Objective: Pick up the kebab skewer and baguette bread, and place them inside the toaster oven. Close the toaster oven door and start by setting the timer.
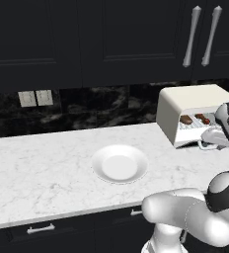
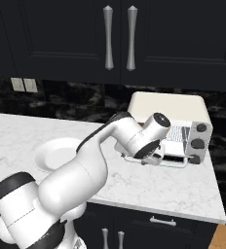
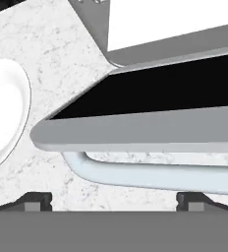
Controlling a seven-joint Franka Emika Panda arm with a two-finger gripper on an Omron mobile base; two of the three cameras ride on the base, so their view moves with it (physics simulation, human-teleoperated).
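Pincer (image 3: 114, 201) fingers are seen spread wide apart, with nothing between them, just above the silver bar handle (image 3: 150, 173) of the dark glass toaster oven door (image 3: 150, 98), which is folded down toward the white marble tabletop (image 1: 42, 163). The cream-beige rounded toaster oven (image 1: 195, 99) stands at the right part of the tabletop, near the dark stone back wall (image 1: 87, 111).

On the wire rack inside, two dark pieces are seen in the left base view: a brown one (image 1: 186, 119) and a red-brown one (image 1: 202, 118) (most probably the baguette bread and the kebab skewer, though which is which cannot be told surely). The round white plate (image 1: 119, 163) is left with nothing on it. So the loading is judged to be done; the door must yet be lifted shut, and after that the timer set at one of the dark round knobs (image 2: 201, 128) on the right panel.

As for room, the handle stands well above the tabletop, so space is left under it for a finger. To the left, toward the plate, the tabletop is free. Black upper cabinets (image 2: 115, 39) hang above the oven, well apart from the arm.
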